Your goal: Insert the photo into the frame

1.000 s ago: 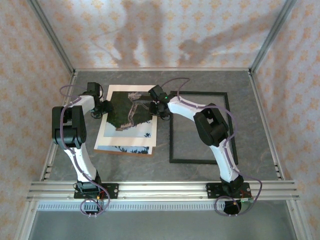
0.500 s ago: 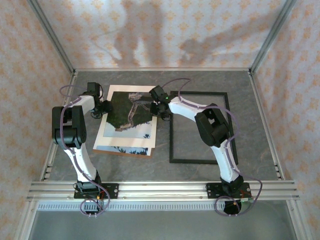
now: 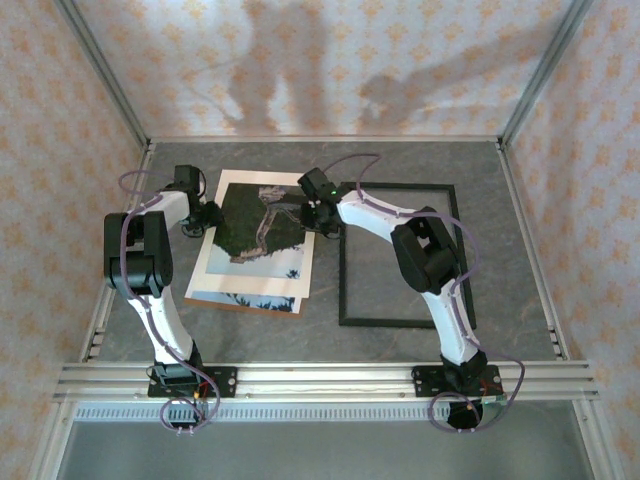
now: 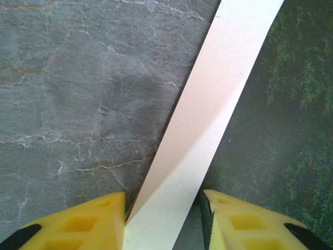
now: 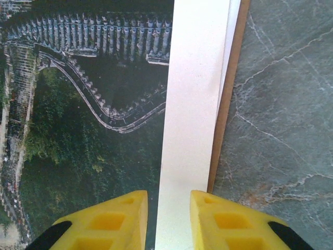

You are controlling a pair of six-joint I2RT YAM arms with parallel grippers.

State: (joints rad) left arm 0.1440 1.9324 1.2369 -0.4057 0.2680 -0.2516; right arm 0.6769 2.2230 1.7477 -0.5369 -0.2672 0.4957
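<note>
Left gripper [image 4: 164, 208] and right gripper [image 5: 169, 205] half-open, tips over photo [image 3: 262, 222] borders, nothing pinched. Photo on stack [image 3: 250, 290], table [image 3: 250, 335] far-left, beside frame [image 3: 392, 322]. Risk: closing creases paper or lifts sheet below.

Photo [image 3: 250, 230] edges in sight
From above, my left claw [image 3: 207, 214] and right claw [image 3: 320, 216] cover parts of its side borders; the backing board [image 5: 227, 104] beneath shows a sliver.

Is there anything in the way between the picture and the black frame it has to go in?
Nothing seems to be in the way. Between the photo and the frame lies only bare table, and table shows inside the frame too. The right arm reaches across above the frame's top corner.
</note>
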